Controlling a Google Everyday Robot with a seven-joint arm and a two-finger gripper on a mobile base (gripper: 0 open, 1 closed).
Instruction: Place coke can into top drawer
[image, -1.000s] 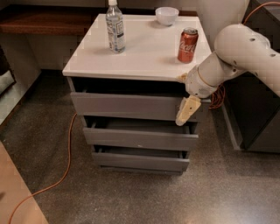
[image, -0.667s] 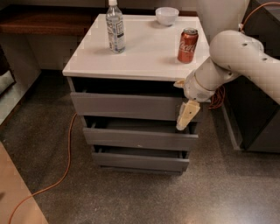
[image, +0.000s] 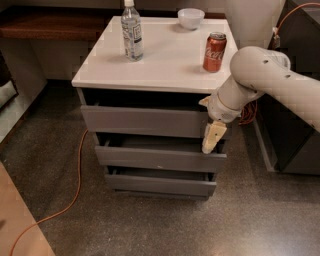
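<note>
Standing at the left of the white cabinet top (image: 165, 62) was a clear bottle (image: 131, 31); beneath, the top drawer (image: 145, 121) sat slightly pulled out. Further right, the coke can (image: 214, 52) stood upright on the top, untouched. My gripper (image: 212, 139) hung below it, before the drawer's right end; it was open.

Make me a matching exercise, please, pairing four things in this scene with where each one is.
Things:
1. coke can
2. plastic bottle
3. white bowl
4. gripper

Places:
A. back edge of the cabinet top
B. in front of the top drawer, at its right end
C. left side of the cabinet top
D. right side of the cabinet top, in front of the bowl

Pairs: 1-D, 2-C, 3-A, 4-B.
</note>
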